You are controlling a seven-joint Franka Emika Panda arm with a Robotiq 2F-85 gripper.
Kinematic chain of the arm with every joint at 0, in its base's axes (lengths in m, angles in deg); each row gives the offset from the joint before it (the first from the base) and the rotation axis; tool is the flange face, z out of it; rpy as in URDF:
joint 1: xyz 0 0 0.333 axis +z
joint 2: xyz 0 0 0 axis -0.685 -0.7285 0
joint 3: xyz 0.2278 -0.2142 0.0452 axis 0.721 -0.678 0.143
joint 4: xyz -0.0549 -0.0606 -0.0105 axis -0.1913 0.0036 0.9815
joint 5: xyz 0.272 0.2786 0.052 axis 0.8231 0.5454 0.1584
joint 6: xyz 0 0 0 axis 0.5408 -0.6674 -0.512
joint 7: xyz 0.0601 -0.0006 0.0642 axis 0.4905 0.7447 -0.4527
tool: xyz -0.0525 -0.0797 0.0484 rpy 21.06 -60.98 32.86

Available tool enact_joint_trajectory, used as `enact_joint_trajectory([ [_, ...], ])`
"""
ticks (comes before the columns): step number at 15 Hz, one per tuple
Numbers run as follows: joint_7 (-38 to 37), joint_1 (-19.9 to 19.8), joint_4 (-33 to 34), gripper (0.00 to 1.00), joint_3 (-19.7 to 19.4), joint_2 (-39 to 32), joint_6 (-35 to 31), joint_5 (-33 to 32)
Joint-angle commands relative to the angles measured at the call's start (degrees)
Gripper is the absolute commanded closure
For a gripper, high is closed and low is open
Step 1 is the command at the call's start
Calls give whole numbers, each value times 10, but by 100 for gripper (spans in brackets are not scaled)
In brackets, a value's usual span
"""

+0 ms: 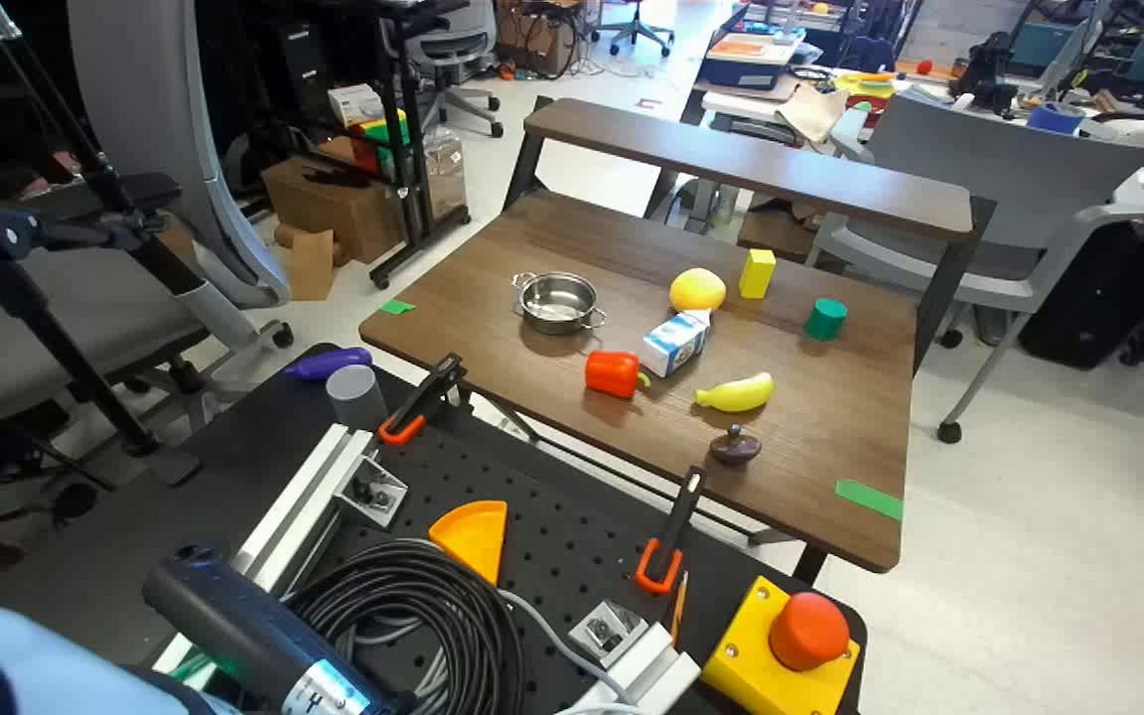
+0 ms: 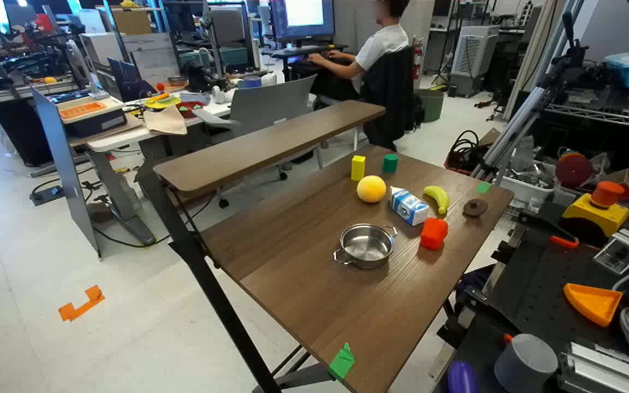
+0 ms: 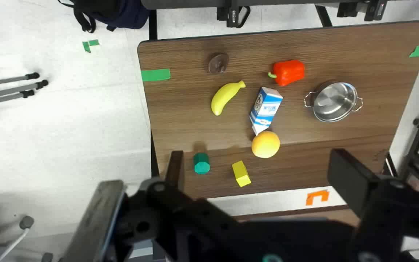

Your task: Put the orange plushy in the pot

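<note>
Resting on the table (image 3: 373, 62), outside the pot (image 3: 334, 102), the plushy (image 3: 266, 144) is the hub of our dial in the wrist view. We have the pot near 2 o'clock, apart from it. The carton (image 3: 266, 109) lies at 12, its peaked end just beside the plushy; whether they touch we cannot tell. Farther out we find the pepper (image 3: 288, 72) between 12 and 1, the banana (image 3: 227, 97) between 10 and 11, the green block (image 3: 202, 163) between 8 and 9, the yellow block (image 3: 241, 174) near 7. Our gripper (image 3: 258, 165) has its fingers spread wide, one tip between 8 and 9, the other near 4. In an exterior view, we see a person (image 2: 385, 54) seated beyond the table at 12.
</note>
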Motion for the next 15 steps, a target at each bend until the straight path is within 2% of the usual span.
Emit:
enact_joint_trajectory([
  [1,5,-9,2,0,8,-2,1,6],
  [10,3,-3,5,0,11,-13,3,13],
  [15,-29,19,6,0,33,-90,-24,61],
])
